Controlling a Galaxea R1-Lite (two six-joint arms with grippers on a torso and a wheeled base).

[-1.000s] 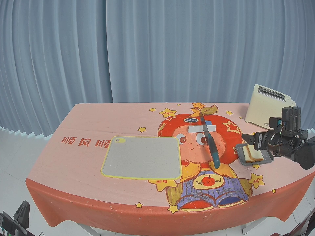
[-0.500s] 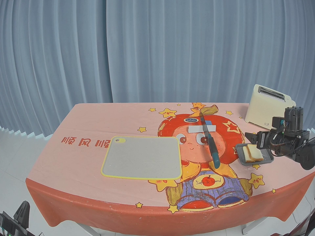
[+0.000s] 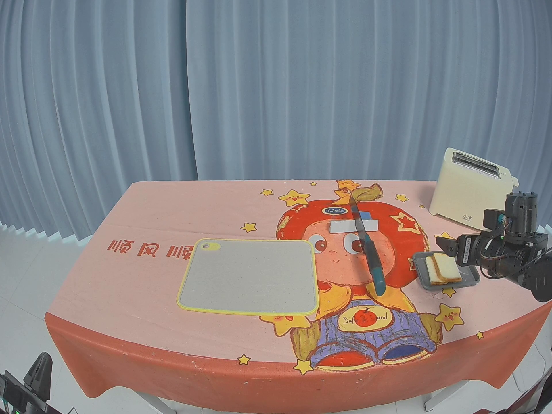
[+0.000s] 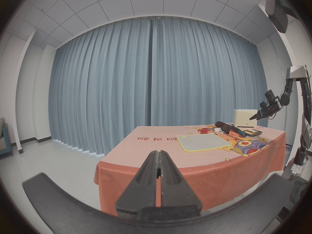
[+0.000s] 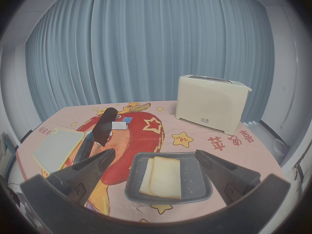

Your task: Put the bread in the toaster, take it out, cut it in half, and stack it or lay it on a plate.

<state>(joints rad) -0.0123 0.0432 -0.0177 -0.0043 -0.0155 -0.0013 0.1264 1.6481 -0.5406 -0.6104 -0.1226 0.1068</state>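
**Last step of the job done**

Right hand (image 5: 154, 154) spread wide with nothing in it, hovering above the table (image 3: 144, 225) at the edge of the grey plate (image 5: 199, 182), nose tipped down toward the two overlapping halves of a cut slice of bread (image 5: 164, 179) lying there; toaster (image 5: 209, 103) just behind, slots looking empty, so I'd say we're at the very end; next it must keep backing away without dragging the bread; left hand (image 4: 159, 166) pinched together, empty, parked low, apart from the table.
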